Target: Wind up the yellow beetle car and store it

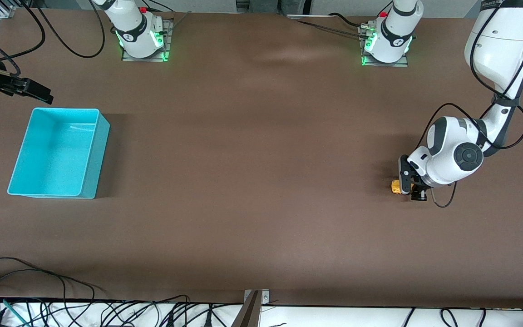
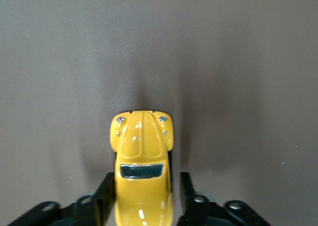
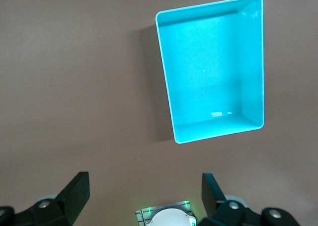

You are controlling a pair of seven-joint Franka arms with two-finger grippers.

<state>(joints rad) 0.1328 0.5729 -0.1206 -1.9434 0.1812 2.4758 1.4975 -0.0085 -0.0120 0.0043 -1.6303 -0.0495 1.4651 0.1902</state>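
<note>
From the front, the brown bench (image 1: 252, 181) carries a tiny yellow-orange toy beetle car (image 1: 395, 186) toward the left arm's end. The left claw (image 1: 413, 190) is down on the bench right at the car. An open turquoise plastic bin (image 1: 57, 152) sits toward the right arm's end, well apart from the car. The right claw (image 1: 34, 91) hangs above the bench near the bin, its arm waiting.

In the left wrist view, the car (image 2: 142, 161) stands on the bench with the black fingers (image 2: 105, 193) closing in on its two sides, not yet grasping it.

In the right wrist view, the right claw (image 3: 144, 193) is released, fingers wide apart, and the bin (image 3: 213, 67) shows its bare floor.
</note>
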